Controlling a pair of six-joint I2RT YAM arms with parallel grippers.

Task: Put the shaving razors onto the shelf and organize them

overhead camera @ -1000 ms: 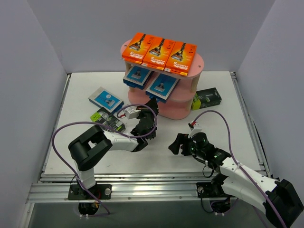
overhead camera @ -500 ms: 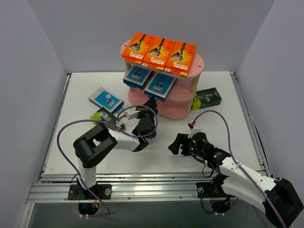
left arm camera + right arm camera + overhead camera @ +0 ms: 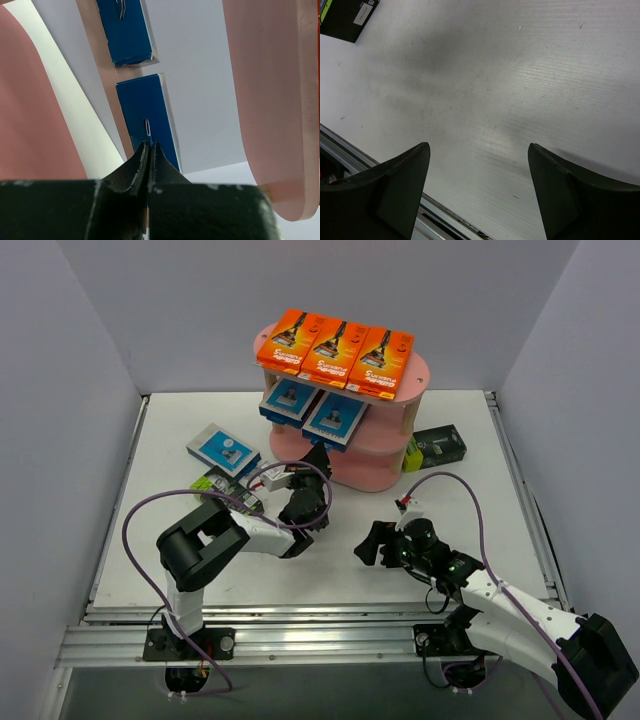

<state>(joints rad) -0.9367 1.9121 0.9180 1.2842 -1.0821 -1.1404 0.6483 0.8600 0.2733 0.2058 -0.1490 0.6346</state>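
Shelf [image 3: 270, 100] is carrying nearer blue pack [image 3: 145, 112] dead ahead of closed, empty-looking left jaws, long axis in line; right jaws are gaping, holding nothing.

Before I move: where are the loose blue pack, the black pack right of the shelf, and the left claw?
Blue-and-white razor pack [image 3: 223, 449]: top view, face centre.
Black razor pack [image 3: 435, 448]: top view, top face.
Left claw [image 3: 150, 146]: left wrist view, between shut fingertips.
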